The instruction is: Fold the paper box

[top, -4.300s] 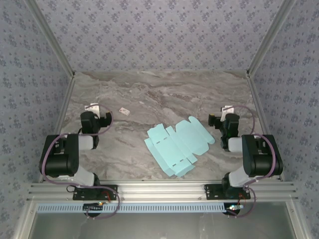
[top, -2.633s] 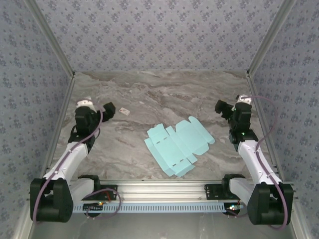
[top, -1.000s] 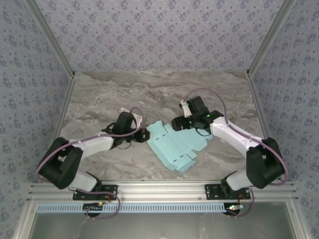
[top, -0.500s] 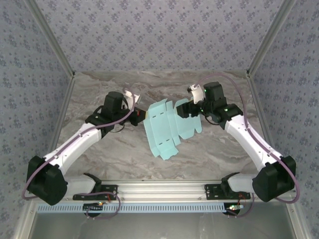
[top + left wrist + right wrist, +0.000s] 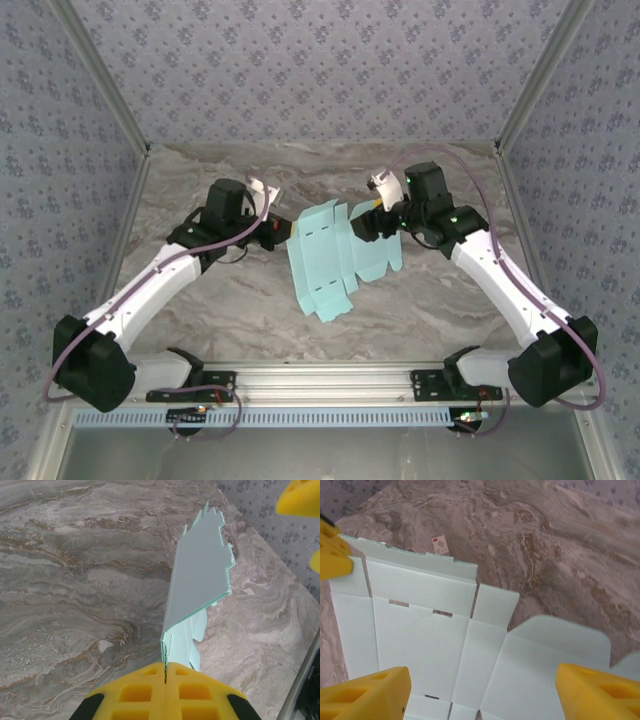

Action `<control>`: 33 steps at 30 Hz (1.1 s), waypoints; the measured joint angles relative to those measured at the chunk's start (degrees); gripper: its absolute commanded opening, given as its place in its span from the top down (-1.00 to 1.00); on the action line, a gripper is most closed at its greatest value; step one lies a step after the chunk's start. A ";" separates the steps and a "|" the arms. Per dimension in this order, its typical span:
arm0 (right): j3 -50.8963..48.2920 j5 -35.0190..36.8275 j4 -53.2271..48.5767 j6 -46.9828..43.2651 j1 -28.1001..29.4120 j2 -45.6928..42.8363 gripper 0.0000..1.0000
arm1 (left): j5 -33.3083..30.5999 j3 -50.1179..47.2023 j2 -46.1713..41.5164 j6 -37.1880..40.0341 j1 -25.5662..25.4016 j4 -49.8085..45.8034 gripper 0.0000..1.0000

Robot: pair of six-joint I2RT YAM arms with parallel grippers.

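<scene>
Marble-look table [image 5: 200,190], wallpapered walls | paper box [image 5: 325,262]: flat light-blue die-cut sheet, held tilted above mid-table | left gripper [image 5: 164,680] pressed together, pinching sheet edge | right gripper [image 5: 482,680] spread wide at opposite panels | likely light, thin, floppy, creases easily; grip panel edges beside fold lines

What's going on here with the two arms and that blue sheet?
Two robot arms are working on folding a paper box, which for now is a flat, light blue cardboard cut-out. The left gripper is pinched shut on one edge of it and holds it tilted up over the marble table. The right gripper is open, its yellow fingers spread wide at the sheet's other side, not gripping. No box shape yet.
</scene>
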 measured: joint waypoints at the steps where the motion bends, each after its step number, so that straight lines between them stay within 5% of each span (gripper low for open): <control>1: 1.25 -0.35 -0.39 -2.12 0.04 0.35 -0.57 | 0.26 1.01 0.00 0.57 0.00 -0.76 1.00; 11: 19.71 -9.11 -8.13 -25.79 2.69 6.58 -0.59 | 2.14 17.51 0.55 8.52 0.00 -12.22 1.00; 19: 24.94 -8.87 -13.68 -36.26 5.95 11.13 -0.55 | 3.19 21.99 2.29 11.96 -0.07 -17.66 1.00; 25: 31.47 -10.49 -19.26 -39.69 6.03 16.59 -0.30 | 3.19 22.77 2.73 13.55 -0.07 -19.30 1.00; 33: 32.26 -11.89 -23.39 -42.23 5.88 18.82 0.31 | 3.19 23.65 2.93 14.14 -0.17 -20.17 1.00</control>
